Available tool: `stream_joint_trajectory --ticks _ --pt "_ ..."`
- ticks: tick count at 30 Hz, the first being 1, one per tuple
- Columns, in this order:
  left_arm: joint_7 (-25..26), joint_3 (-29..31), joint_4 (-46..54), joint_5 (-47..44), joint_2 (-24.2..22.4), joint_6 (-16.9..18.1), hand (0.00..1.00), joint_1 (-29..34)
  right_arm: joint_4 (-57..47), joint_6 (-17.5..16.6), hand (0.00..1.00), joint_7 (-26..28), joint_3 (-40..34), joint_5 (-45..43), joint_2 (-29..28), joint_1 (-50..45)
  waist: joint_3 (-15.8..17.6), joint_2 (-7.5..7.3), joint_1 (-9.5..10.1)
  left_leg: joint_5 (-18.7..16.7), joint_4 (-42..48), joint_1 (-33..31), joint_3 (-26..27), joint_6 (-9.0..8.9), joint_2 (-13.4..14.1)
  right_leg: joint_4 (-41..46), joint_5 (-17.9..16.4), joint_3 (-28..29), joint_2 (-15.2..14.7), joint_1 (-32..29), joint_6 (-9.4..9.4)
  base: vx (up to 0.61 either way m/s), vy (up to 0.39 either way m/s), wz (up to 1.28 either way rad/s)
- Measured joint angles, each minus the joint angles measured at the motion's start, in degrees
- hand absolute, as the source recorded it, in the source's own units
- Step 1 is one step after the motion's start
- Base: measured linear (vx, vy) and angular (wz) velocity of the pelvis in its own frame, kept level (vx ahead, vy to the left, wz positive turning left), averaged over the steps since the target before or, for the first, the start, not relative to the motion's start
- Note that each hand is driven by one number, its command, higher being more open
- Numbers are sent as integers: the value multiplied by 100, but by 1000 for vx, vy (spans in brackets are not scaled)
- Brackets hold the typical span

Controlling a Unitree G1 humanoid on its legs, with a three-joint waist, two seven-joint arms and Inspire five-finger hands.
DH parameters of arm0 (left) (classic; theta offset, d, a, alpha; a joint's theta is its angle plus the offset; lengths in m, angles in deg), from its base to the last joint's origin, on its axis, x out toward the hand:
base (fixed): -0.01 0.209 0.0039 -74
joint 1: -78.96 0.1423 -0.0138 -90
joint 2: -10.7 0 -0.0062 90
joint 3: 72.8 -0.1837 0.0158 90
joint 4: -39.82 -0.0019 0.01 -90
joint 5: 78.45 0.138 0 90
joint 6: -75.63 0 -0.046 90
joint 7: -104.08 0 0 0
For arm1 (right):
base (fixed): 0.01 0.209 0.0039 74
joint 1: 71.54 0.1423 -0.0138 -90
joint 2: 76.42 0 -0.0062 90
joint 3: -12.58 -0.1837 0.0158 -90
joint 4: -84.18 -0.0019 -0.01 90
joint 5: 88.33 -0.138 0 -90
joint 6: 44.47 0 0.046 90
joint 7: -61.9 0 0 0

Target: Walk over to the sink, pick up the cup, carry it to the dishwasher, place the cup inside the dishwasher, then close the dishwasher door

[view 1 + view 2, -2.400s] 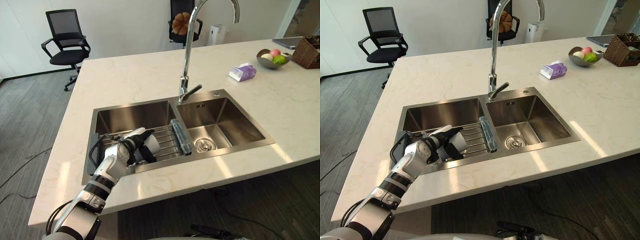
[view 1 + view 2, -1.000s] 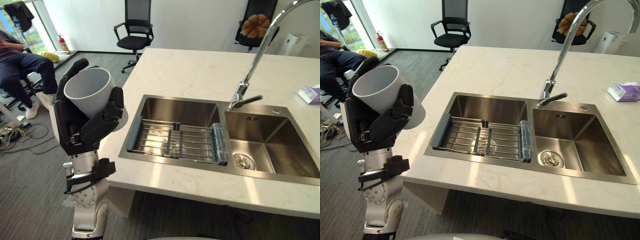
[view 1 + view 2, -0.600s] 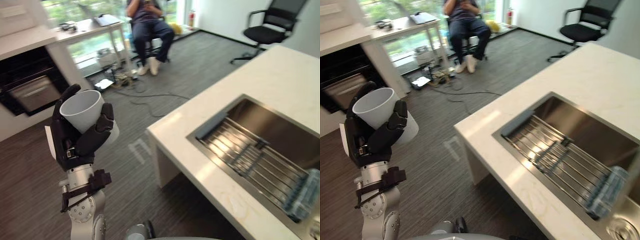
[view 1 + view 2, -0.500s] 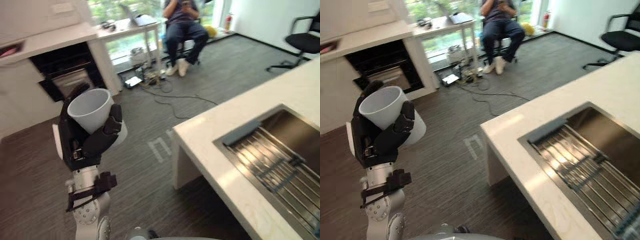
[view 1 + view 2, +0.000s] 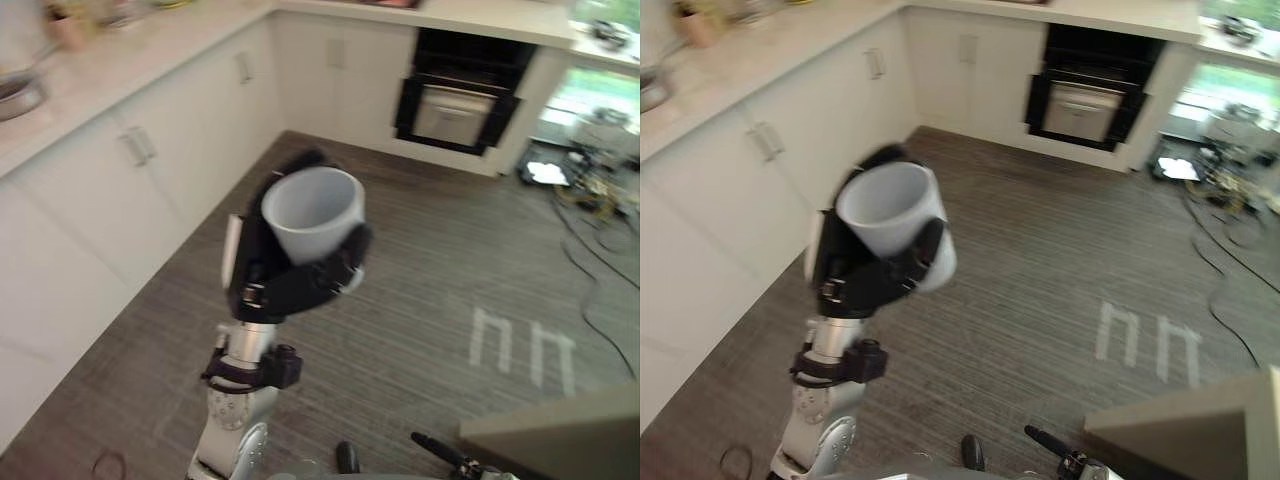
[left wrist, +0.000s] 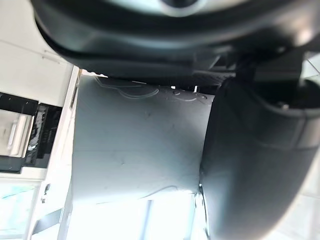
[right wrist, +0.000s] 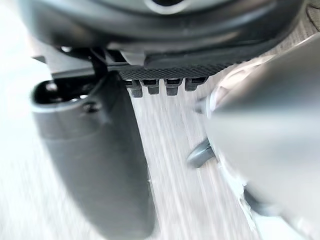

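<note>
The left hand [image 5: 275, 285] is clamped on the pale grey tapered cup [image 5: 310, 210], fingers and thumb curled round its lower wall; the cup stands upright, mouth up, held in the air over the grey plank floor [image 5: 430, 260]. In the left wrist view the cup's grey wall lies pressed against the palm. The right hand [image 7: 95, 150] shows in its own wrist view over the floor; it is wide open.

White cabinets with bar handles [image 5: 120, 190] run along the robot's left; a black built-in appliance [image 5: 455, 100] sits in the far wall, well apart from the cup, and it may be the dishwasher, though I cannot be sure.

The step in hand looks like the carry. To do it well, hold the clamp firm and the cup level while walking; head for the appliance squarely; stop near enough that the arm can reach in without stretching. A loosened grip or a tilted wrist is the main risk here.
</note>
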Motion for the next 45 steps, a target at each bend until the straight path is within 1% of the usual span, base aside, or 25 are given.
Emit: stream_joint_trajectory --ticks 1,2,4,5,7,8,9,14,16,18,23,27,31,33,34,36,37,38,39,40,41,42,43,44,45 --pt "167 36 -75 12 -163 -140 0 164 -179 -44 100 14 86 7 -18 -91 -62 197 -1 -3 -192 219 43 -17 158 64 22 51 188 -344 2 -181 197 -34" --pt "217 39 -75 16 -181 -175 0 225 -275 -35 100 33 87 3 -19 -140 -102 217 -19 23 -345 337 74 -49 207 32 97 59 282 -487 2 -77 137 -35" --pt "308 0 -69 199 -129 -184 0 251 -428 -44 100 110 124 7 -141 -317 -153 176 -87 100 -735 792 136 -141 267 -9 538 37 510 -721 -270 106 49 -13" --pt "311 -18 -66 268 -117 -185 0 250 -441 -44 100 118 149 9 -152 -372 -191 155 -92 93 -773 849 112 -155 255 -55 652 -16 523 -713 -327 194 -51 2" --pt "321 -79 4 404 -90 -196 0 215 -581 -109 100 180 221 55 -200 -612 -322 92 -82 26 -822 929 71 -270 154 -252 1227 -247 522 -575 -606 237 -97 8" --pt "340 -75 16 417 -114 -215 0 206 -591 -123 100 186 220 93 -184 -639 -348 85 -62 1 -829 965 77 -314 160 -350 1196 -298 532 -498 -572 172 -81 2" --pt "139 249 45 213 -220 -427 0 185 -488 -271 100 338 213 101 -358 -1128 -862 -139 8 127 -1288 1231 361 -663 441 -1087 1281 -420 889 20 -629 82 -43 -4" --pt "139 340 45 209 -224 -423 0 191 -480 -273 100 343 176 99 -372 -1157 -899 -133 -29 121 -1297 1255 465 -669 474 -1249 1330 -347 960 44 -626 -2 -4 -11" --pt "172 571 40 91 -261 -422 0 190 -531 -272 100 461 169 69 -396 -1251 -1060 -148 -123 120 -1354 1253 579 -673 536 -1520 1432 -288 1075 92 -669 12 -46 -25" --pt "225 686 34 -11 -383 -421 0 192 -611 -270 100 634 173 63 -425 -1353 -1099 -200 -222 116 -1326 1278 541 -682 588 -1665 1455 -371 1144 212 -694 50 -64 10" --pt "703 1319 7 -196 -708 -411 0 195 -574 -255 100 982 174 101 -408 -1441 -1111 -203 -216 90 -1268 1271 509 -730 730 -1757 1414 -431 1293 280 -783 20 -63 6" --pt "1266 1999 -99 -439 -791 -390 0 321 -329 -270 100 1253 169 103 -353 -1327 -1084 -171 -189 201 -1404 1253 339 -845 790 -1745 1382 -497 1369 294 -842 -20 -65 14" --pt "1455 2387 -454 -460 -780 -384 0 457 -72 -306 100 1333 211 103 -258 -1189 -1033 -113 -174 280 -1354 1152 73 -869 797 -1737 1325 -651 1367 323 -888 -34 -32 34" --pt "1511 2521 -448 -460 -836 -374 0 558 -60 -323 100 1397 273 103 -158 -1090 -876 -12 -151 -34 -765 925 42 -876 935 -1532 1097 -594 1439 300 -929 -86 -33 6" --pt "1518 2589 -440 -459 -837 -370 0 629 -98 -331 100 1438 342 105 -53 -1057 -803 111 -150 -279 -326 815 50 -918 1104 -1354 992 -471 1544 294 -956 -85 -34 -11" --pt "1520 2674 -350 -457 -836 -353 0 730 -111 -378 100 1438 403 117 30 -994 -722 243 -165 -441 83 747 71 -980 1253 -1215 876 -255 1691 299 -1038 -40 -18 -6" --pt "1515 2689 -273 -458 -830 -355 0 723 -70 -392 100 1418 406 159 36 -927 -638 244 -212 -447 703 406 171 -1008 1335 -1173 838 -291 1675 266 -1075 -49 1 19" --pt "1492 2676 -203 -457 -842 -355 0 724 -45 -385 100 1424 393 218 60 -889 -540 261 -235 -354 1292 98 299 -970 1421 -1132 812 -331 1634 266 -1089 -47 13 30" --pt "1418 2680 -178 -457 -876 -357 0 724 3 -380 100 1412 391 248 100 -882 -481 293 -246 -195 1793 -146 342 -988 1477 -1135 800 -344 1584 298 -1109 -28 39 27" --pt "1341 2715 -164 -454 -922 -359 0 705 25 -358 100 1393 356 273 144 -838 -345 286 -239 -189 2245 -363 338 -1028 1499 -1145 776 -369 1490 421 -1124 14 59 21" --pt "1287 2741 -156 -454 -941 -359 0 703 23 -349 100 1385 321 275 163 -836 -237 319 -235 -265 2219 -395 327 -1001 1460 -1144 754 -386 1438 498 -1126 23 121 26" --pt "1186 2780 -152 -454 -981 -378 0 704 26 -324 100 1382 290 287 229 -836 -33 372 -257 -387 1865 -560 289 -970 1263 -1154 731 -406 1285 631 -1108 14 104 18" --pt "1172 2786 -151 -453 -989 -391 0 704 30 -320 100 1386 286 309 240 -837 -19 377 -258 -382 1713 -604 289 -969 1209 -1162 728 -410 1244 639 -1103 13 116 17" --pt "1156 2792 -145 -448 -1011 -434 0 716 43 -309 100 1401 269 347 248 -839 -6 381 -248 -232 872 -724 271 -1003 987 -1232 705 -413 1092 660 -1066 45 120 2" --pt "1149 2795 -121 -437 -1028 -438 0 760 40 -313 100 1492 224 472 251 -839 -21 416 -233 55 -181 -727 109 -1081 889 -1494 672 -329 1062 790 -1015 75 112 -6"
